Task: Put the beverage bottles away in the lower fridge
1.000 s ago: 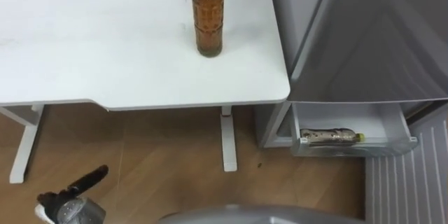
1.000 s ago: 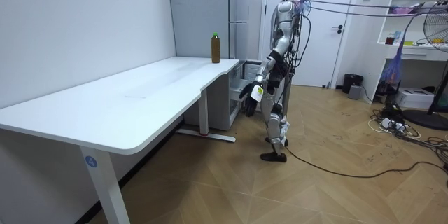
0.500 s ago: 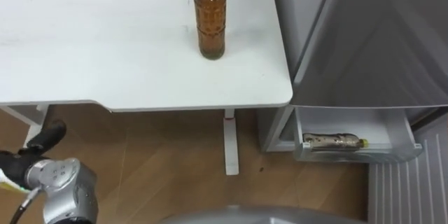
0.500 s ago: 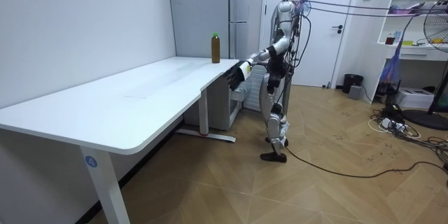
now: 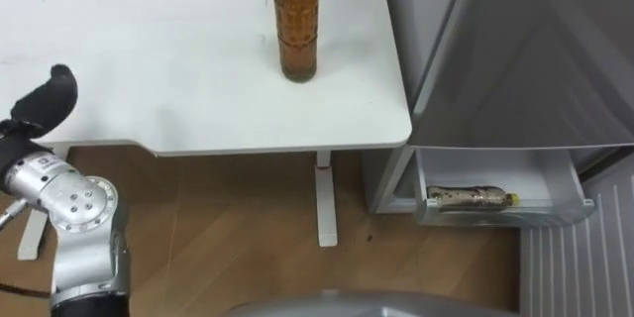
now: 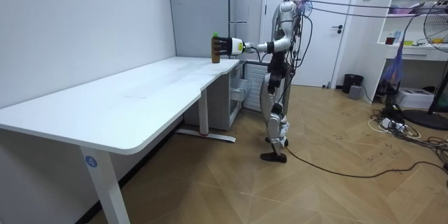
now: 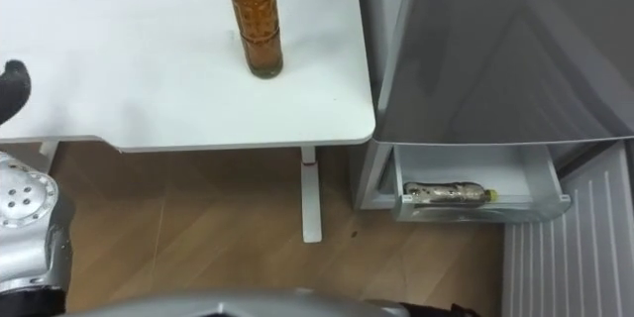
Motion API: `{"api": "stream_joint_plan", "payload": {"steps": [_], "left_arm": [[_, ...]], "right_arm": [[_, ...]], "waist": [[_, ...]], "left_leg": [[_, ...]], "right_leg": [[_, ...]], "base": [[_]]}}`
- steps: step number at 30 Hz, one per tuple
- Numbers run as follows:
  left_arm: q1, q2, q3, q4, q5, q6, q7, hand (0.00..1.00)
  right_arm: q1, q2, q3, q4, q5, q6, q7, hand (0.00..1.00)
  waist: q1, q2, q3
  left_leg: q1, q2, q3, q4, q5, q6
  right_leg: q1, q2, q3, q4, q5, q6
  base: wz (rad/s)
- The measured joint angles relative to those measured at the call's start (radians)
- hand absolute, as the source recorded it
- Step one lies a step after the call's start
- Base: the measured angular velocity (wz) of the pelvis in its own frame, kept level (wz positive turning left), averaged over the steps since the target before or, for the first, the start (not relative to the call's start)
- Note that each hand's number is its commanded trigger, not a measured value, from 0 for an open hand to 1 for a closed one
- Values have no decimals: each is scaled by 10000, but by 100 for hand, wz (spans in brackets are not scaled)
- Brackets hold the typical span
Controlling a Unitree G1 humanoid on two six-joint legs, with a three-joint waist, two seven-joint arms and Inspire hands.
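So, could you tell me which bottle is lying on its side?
The bottle in the open lower fridge drawer; the green-capped bottle stands upright on the table.

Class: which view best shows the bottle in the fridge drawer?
Left eye view: the bottle lies whole, side on, in the drawer. Right eye view shows it alike; room view: too small to tell.

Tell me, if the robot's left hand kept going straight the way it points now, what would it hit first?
Probably nothing at first: the left hand points forward over the white table, and the bottle stands well to its right. How high the hand rides is unclear.
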Motion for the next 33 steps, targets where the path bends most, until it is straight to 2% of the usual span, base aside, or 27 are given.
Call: {"api": "stream_joint_plan", "payload": {"steps": [2,4,9,11,16,19,24,31,33], "left_arm": [[-1,-1,-204,-15,15,1,-384,0],[-14,3,-507,-16,0,2,-844,0],[-254,4,-1375,-16,-109,9,-2308,0],[-419,3,-1433,-31,-106,25,-2724,0],[-696,-4,-1482,-287,-114,173,-3638,0],[-922,-4,-1583,-284,-240,391,-4171,0],[-945,-11,-1650,-276,-714,898,-5043,0],[-1053,-16,-1532,-269,-1732,988,-5612,0],[-1207,-15,-1490,-269,-2042,1010,-5777,0]], "right_arm": [[-8,46,2,15,-9,-127,31,0],[-34,52,11,38,15,-227,158,0],[-63,49,7,42,27,-331,221,0],[-89,49,-18,36,-18,-329,230,0],[-208,40,-192,55,-194,-308,375,0],[-211,26,-190,82,-142,-233,440,0],[-175,24,-188,84,-145,-210,433,0],[-199,24,-197,124,-148,-231,407,0],[-204,27,-196,121,-147,-226,411,0]], "waist": [[-115,-4,3],[-134,16,56],[-206,35,79],[-195,61,85],[-458,128,71],[-498,133,72],[-515,139,75],[-625,140,91],[-637,127,124]], "left_leg": [[-74,2,-58,10,0,0],[-90,10,-59,8,0,-1],[-93,11,-56,6,-14,13],[-93,15,-50,-23,-15,13],[-166,12,-49,-30,-14,14],[-118,17,9,-34,-14,14],[-71,24,91,-25,-12,15],[-63,40,82,-27,-12,14],[-64,52,85,-41,-13,14]], "right_leg": [[-82,0,-69,5,0,0],[-84,9,-57,4,2,-3],[-98,7,-22,16,5,-5],[-122,11,-7,19,5,-5],[-233,17,69,42,7,-7],[-241,17,87,39,7,-8],[-233,14,144,39,13,-16],[-240,22,142,85,14,-17],[-244,32,151,137,13,-17]], "base": [[10],[2],[0],[-2],[-5],[-5],[-4],[0],[0]]}}
